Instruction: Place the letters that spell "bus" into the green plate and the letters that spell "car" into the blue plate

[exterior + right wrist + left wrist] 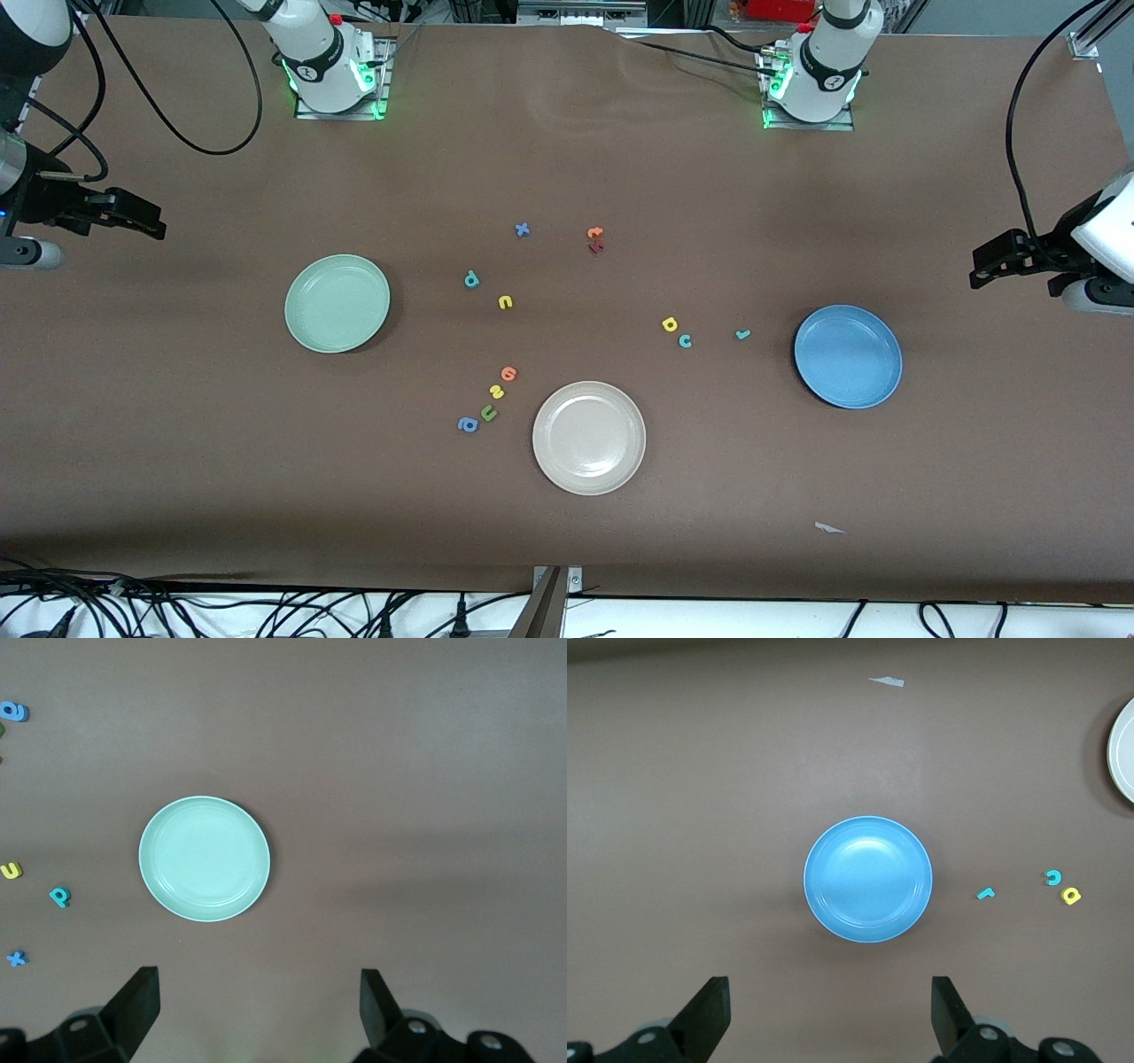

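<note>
The green plate [337, 303] [205, 858] lies toward the right arm's end, the blue plate [848, 356] [868, 879] toward the left arm's end. Between them lie the teal b [471, 280] [59, 896] and yellow u [505, 302]; the yellow s [497, 392] lies nearer the camera. The yellow a [670, 324], teal c [685, 340] and teal r [742, 334] [986, 894] sit beside the blue plate. My right gripper [158, 227] [259, 1001] hangs open and empty over the table's end past the green plate. My left gripper [977, 268] [831, 1001] hangs open and empty past the blue plate.
A cream-white plate [589, 437] lies nearest the camera at mid-table. Other letters: orange round one [508, 373], green u [488, 412], blue a [468, 424], blue x [522, 229], orange t [595, 233]. A paper scrap [828, 528] lies near the front edge.
</note>
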Available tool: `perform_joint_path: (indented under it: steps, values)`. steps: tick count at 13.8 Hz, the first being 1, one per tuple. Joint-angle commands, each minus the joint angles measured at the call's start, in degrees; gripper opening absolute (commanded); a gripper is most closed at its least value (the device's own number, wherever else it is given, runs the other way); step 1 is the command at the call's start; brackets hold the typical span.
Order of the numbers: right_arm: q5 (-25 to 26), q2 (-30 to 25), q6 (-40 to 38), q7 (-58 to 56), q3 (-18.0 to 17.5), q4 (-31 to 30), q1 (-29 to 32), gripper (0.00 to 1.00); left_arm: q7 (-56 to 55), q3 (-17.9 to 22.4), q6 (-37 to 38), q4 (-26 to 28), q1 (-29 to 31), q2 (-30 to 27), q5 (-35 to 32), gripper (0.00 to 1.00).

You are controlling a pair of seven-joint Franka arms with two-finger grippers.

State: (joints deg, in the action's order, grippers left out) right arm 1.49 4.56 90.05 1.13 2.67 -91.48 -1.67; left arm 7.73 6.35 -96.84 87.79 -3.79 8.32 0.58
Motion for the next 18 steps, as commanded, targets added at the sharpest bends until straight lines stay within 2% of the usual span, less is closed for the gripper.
perform_joint_path:
  steps: [1,5,8,10,12,14,18]
  values:
    - [0.2,0.2,-0.8,-0.2,-0.2,0.8,0.1,1.00,-0.3,-0.2,-0.4,0.3,-0.2,-0.3,-1.9,1.00]
    - [0.2,0.2,-0.8,0.1,-0.1,0.8,0.1,1.00,-0.3,-0.2,-0.4,0.3,-0.3,-0.2,-1.9,1.00]
    - [0.2,0.1,-0.8,0.2,-0.2,0.8,0.1,1.00,-2.4,-0.5,-0.7,0.4,-2.0,2.7,-1.1,1.00]
    - [0.2,0.3,-0.7,1.2,-0.3,0.5,-0.2,1.00,-8.0,-3.9,-1.3,1.0,-2.9,5.1,-1.0,1.00]
    - [0.2,1.4,-0.1,5.9,-0.3,0.5,-2.1,1.00,-13.9,-8.3,-6.0,3.4,-3.0,8.0,-1.3,1.00]
    - [0.3,3.5,0.6,13.6,-0.3,0.6,-5.6,1.00,-14.8,-10.6,-13.9,8.8,-3.0,9.4,-1.4,1.00]
    - [0.3,9.5,7.9,31.9,-0.3,0.5,-13.4,1.00,-16.7,-15.5,-23.6,14.9,-3.6,14.2,-1.4,1.00]
